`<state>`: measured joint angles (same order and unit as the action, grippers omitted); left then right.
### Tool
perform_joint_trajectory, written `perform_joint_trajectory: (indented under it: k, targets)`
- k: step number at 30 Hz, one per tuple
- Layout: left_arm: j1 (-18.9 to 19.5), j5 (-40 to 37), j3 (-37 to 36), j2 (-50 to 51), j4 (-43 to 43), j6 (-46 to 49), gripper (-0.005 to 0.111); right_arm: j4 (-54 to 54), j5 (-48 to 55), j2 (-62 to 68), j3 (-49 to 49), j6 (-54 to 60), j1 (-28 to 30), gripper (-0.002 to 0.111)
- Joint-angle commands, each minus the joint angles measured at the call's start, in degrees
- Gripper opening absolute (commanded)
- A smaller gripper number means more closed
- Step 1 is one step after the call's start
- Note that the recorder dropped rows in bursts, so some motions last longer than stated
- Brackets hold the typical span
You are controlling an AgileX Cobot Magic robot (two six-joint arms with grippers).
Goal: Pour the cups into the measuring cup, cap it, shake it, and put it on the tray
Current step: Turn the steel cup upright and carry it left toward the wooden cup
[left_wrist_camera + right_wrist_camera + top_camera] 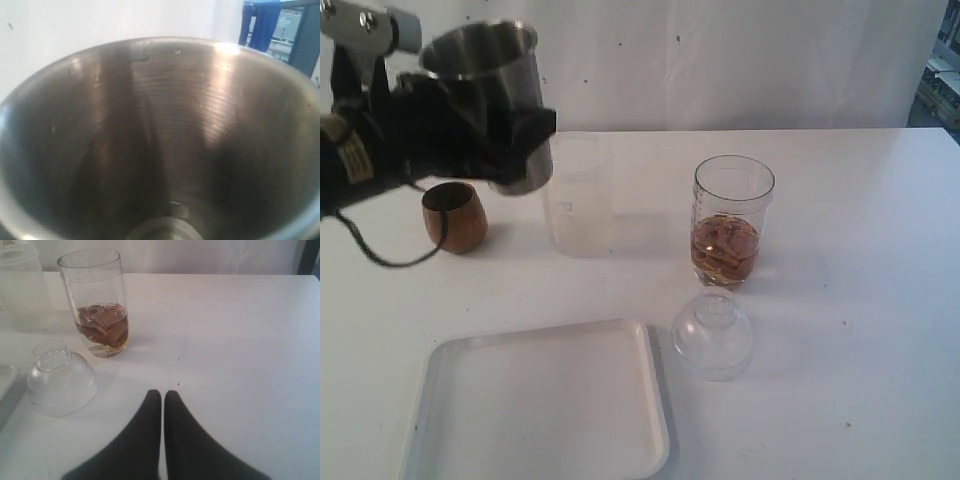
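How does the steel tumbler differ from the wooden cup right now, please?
The steel tumbler is clamped in the left hand above the table, while the wooden cup stands on the table. The steel tumbler is tall, tapered and shiny metal; the wooden cup is short, rounded and brown. Both are open-topped and roughly upright.

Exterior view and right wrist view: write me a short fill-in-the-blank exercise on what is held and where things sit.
1. The steel tumbler is held off the table by the ____ tool.
2. The liquid in the measuring cup is ____ in colour.
3. The domed lid is off the measuring cup and rests on the ____.
4. The right tool holds nothing and is ____.

Missing words: left; brown; table; shut.
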<state>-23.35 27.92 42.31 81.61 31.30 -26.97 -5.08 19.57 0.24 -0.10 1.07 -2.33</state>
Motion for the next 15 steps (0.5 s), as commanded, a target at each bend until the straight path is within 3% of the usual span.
perform_joint_trajectory:
  k: [1, 5, 9, 15]
  targets:
    - [0.16, 5.62, -8.50, -0.93, -16.08, 14.45, 0.000, 0.37, -0.32, -0.24, 0.10, 0.22, 0.11, 0.002]
    - [0.16, 14.30, -15.12, 0.93, -25.51, 26.09, 0.000, 0.37, -0.32, -0.24, 0.10, 0.22, 0.11, 0.002]
    - [0.30, 27.33, -19.32, 7.86, -32.24, 26.97, 0.000, 0.37, -0.32, -0.24, 0.10, 0.22, 0.11, 0.002]
    - [0.41, 38.26, -17.53, 20.35, -33.23, 27.48, 0.000, 0.37, -0.32, -0.24, 0.10, 0.22, 0.11, 0.002]
